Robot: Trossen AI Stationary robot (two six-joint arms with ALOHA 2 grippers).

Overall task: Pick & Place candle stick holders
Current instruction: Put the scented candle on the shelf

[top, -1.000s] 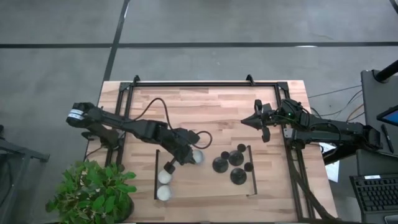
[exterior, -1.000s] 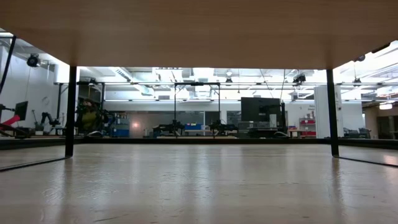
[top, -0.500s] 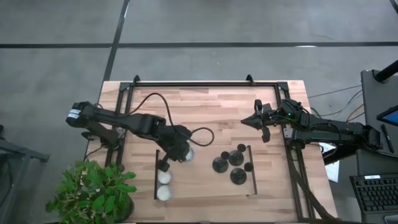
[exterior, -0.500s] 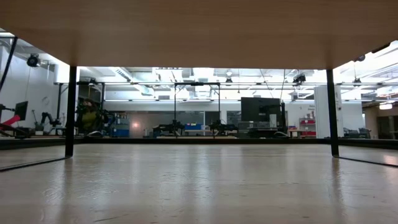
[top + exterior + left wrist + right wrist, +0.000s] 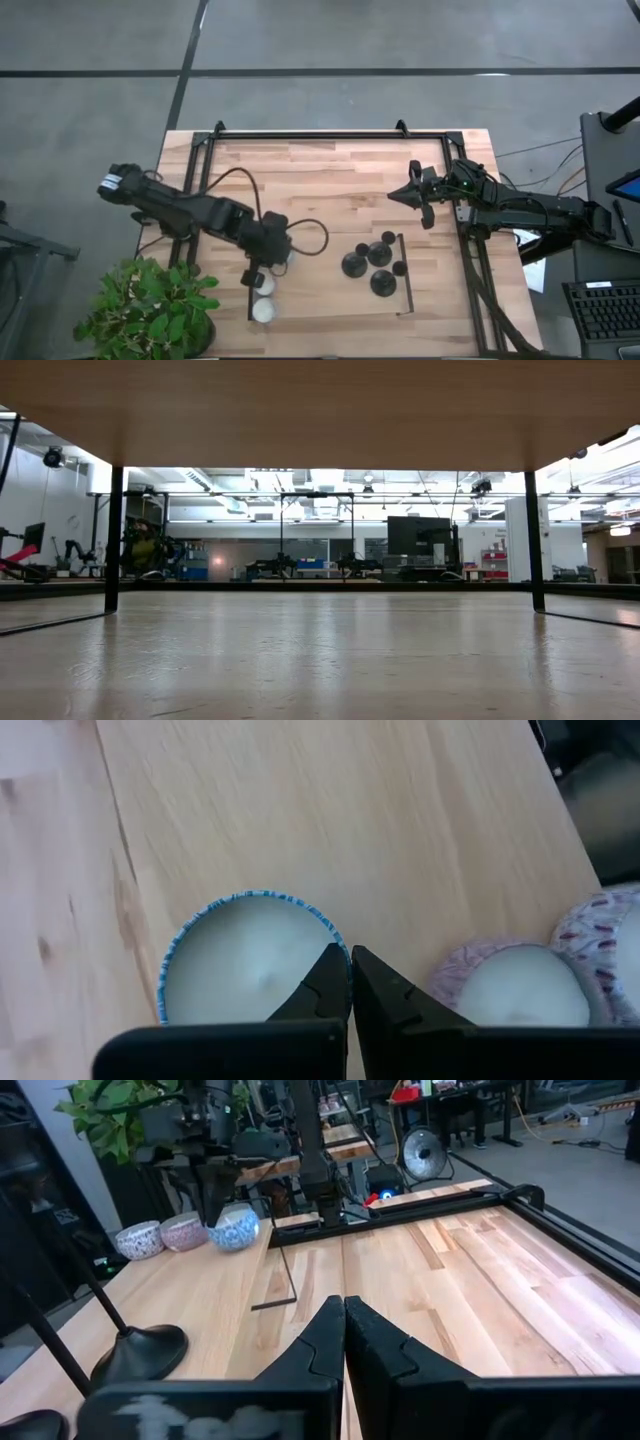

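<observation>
Three black candle stick holders (image 5: 352, 264) (image 5: 380, 253) (image 5: 383, 284) stand on their disc bases at the table's near right middle. One base and its thin stem show in the right wrist view (image 5: 140, 1350). My left gripper (image 5: 266, 264) is shut on a blue-patterned candle tin (image 5: 250, 955) at the table's near left, well to the left of the holders. My right gripper (image 5: 395, 196) is shut and empty, hovering at the table's right, beyond the holders. My left gripper pinches the blue tin's rim (image 5: 335, 942) between its two fingers, one finger over the wax inside and one outside the wall. The fingers come from above, pointing down. The tin sits upright; whether its bottom is on the wooden shelf, I cannot tell.
A pink-patterned candle tin (image 5: 520, 985) and a purple-patterned one (image 5: 605, 935) stand in a row beside the blue tin, near the table's front edge. Three small dark round pieces (image 5: 388, 238) (image 5: 400, 268) sit among the holders. Thin black legs hold up the wooden shelf under the tins and holders. A potted plant (image 5: 150, 310) stands off the near left corner.
My left gripper has carried the blue tin toward the table's left, away from the holders, until it stands beside the other two candle tins. It has stayed shut on the tin.
</observation>
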